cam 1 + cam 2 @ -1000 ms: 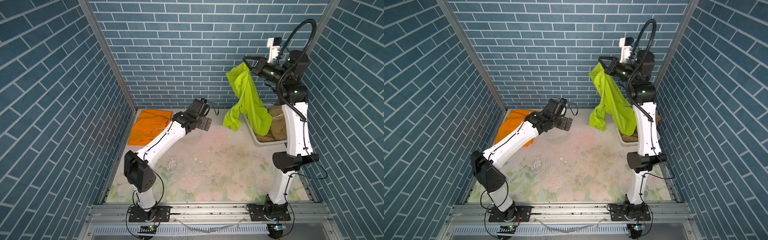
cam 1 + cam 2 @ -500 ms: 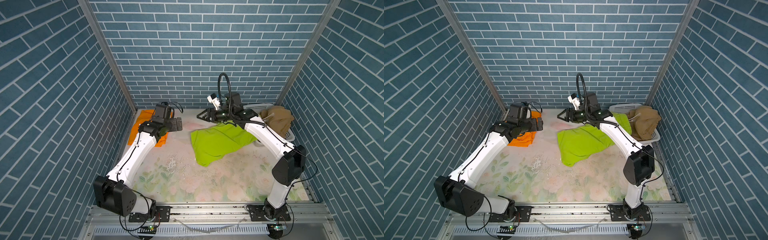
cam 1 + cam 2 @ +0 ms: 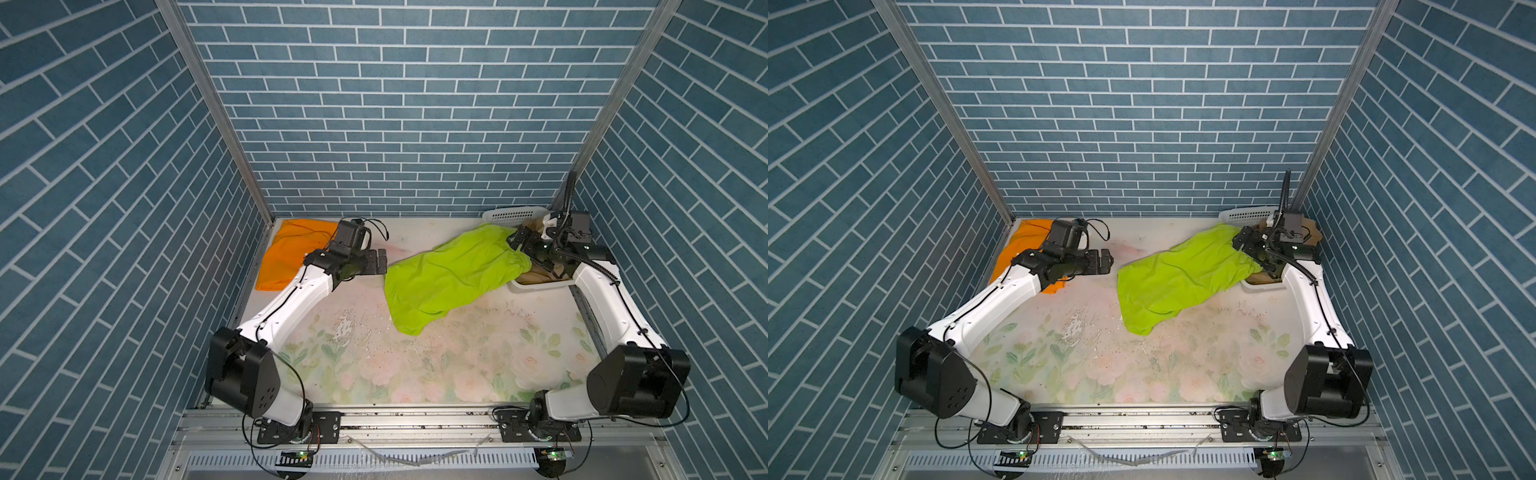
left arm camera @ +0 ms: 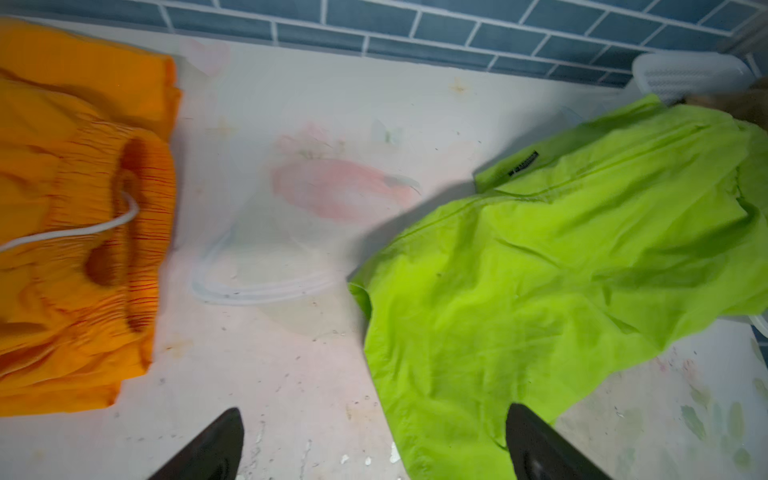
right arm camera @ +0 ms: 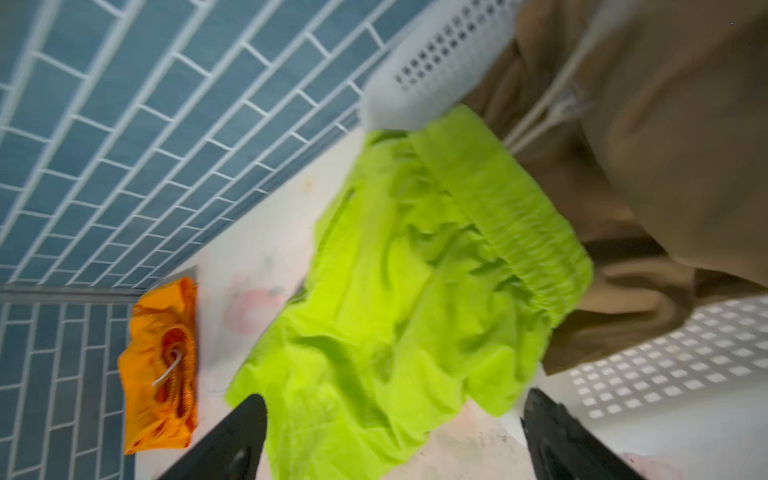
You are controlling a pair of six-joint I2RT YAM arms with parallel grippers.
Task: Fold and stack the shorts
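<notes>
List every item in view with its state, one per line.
basket: upright, cloth inside.
tan shorts: bunched up in the basket.
lime green shorts: unfolded, rumpled, waistband draped over the basket edge, not held.
orange shorts: folded, lying flat.
left tool: open, empty.
right tool: open, empty, above the green waistband.

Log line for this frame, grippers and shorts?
left gripper: open, empty | right gripper: open, empty | lime shorts: unfolded, waist over basket | orange shorts: folded, back-left | tan shorts: in basket
</notes>
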